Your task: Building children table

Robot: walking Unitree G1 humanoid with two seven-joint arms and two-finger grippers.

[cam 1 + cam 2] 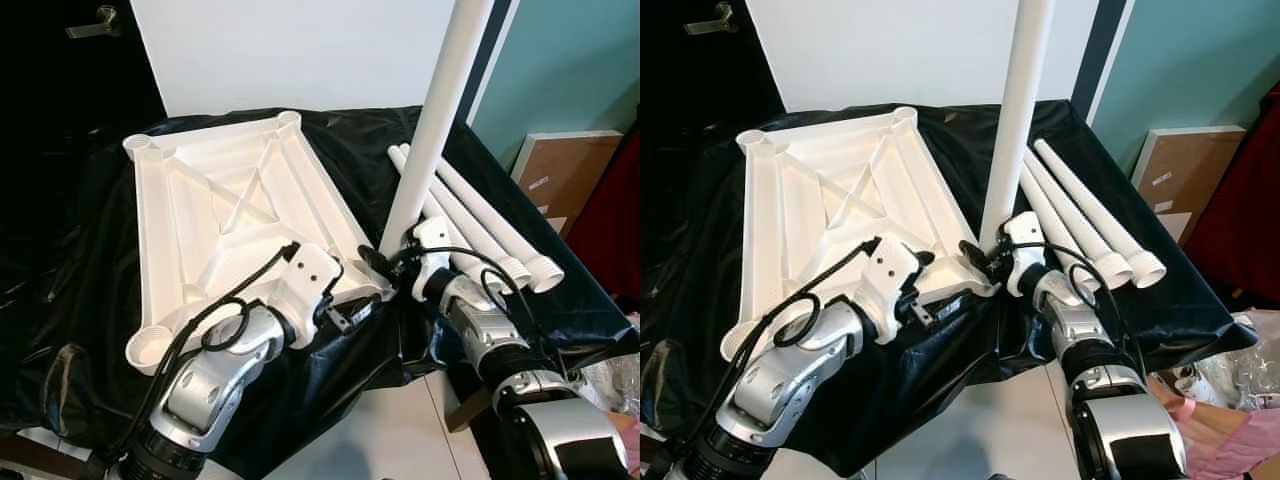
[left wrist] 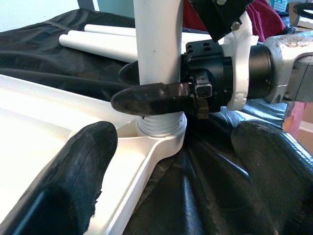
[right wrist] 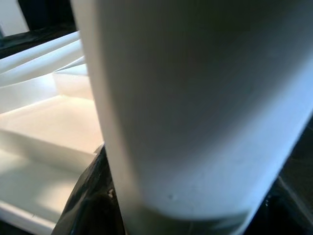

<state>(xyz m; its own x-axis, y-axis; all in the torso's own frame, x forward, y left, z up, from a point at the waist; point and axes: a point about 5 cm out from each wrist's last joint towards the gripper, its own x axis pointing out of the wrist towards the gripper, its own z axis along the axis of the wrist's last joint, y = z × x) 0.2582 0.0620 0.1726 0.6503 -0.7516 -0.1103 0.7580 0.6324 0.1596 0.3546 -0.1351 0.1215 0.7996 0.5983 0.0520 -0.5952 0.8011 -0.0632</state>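
Leg-fitting step, first of four. The white tabletop (image 1: 230, 215) lies upside down, ribs upward, on a black sheet (image 1: 80, 200) draped over the work surface, and one white leg (image 1: 432, 130) stands upright in the corner socket (image 2: 159, 134) nearest me on my right. My right gripper (image 2: 156, 95) is closed around the base of this leg, one finger (image 2: 146, 98) lying across its front just above the threaded end, which sits in the socket collar. My left gripper (image 1: 345, 310) rests at the tabletop's near edge beside that same corner; its fingers (image 2: 83, 161) are spread wide, holding nothing, with the rim and the sheet between them. I judge the leg to be seated but possibly not fully home, since some thread shows above the collar; the next move would call for turning the leg about its own axis while keeping it vertical, with the left gripper pressing the tabletop down so that it does not spin or slide on the slippery sheet. Three further legs (image 1: 470, 215) lie side by side on the sheet, just right of the upright one, close to my right arm and liable to be nudged. Behind stand a white panel (image 1: 300, 50) and, to the right, a cardboard box (image 1: 565, 170).
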